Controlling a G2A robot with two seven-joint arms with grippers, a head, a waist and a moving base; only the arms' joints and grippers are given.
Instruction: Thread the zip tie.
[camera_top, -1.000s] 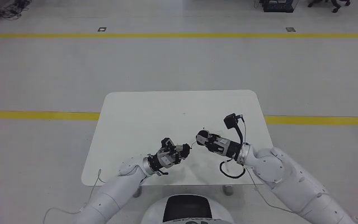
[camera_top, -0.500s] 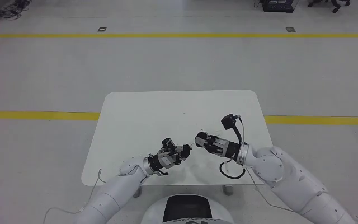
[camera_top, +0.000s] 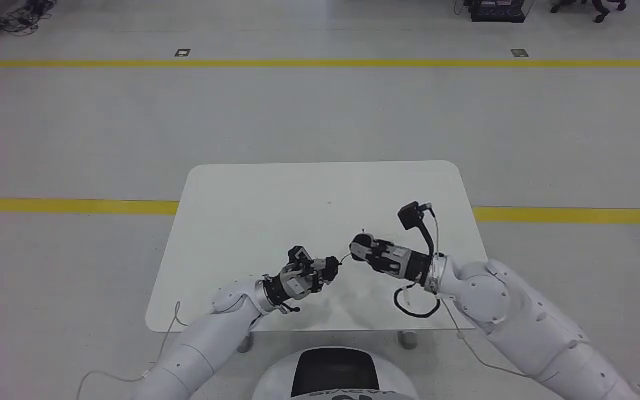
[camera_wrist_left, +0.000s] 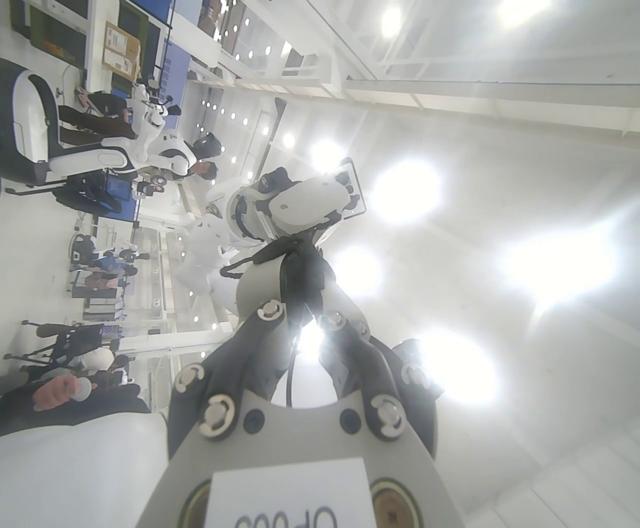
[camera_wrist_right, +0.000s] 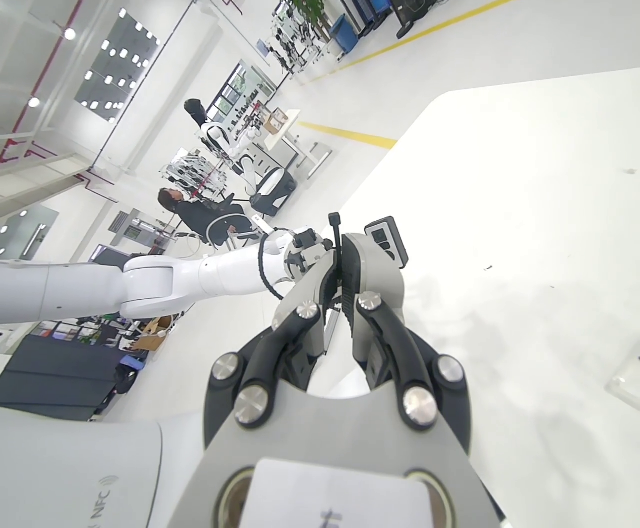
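My left end effector (camera_top: 329, 267) and right end effector (camera_top: 354, 247), each pinched shut on the black zip tie (camera_wrist_right: 335, 222), meet tip to tip above the white table's (camera_top: 250, 210) near half.

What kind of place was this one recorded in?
Probably a robotics lab or factory hall: another white robot stands behind, yellow lines mark the pale floor, and equipment racks fill the background.

I work over a white, round-cornered table (camera_top: 300, 200), with a few tiny dark specks (camera_wrist_right: 631, 171) lying on it.
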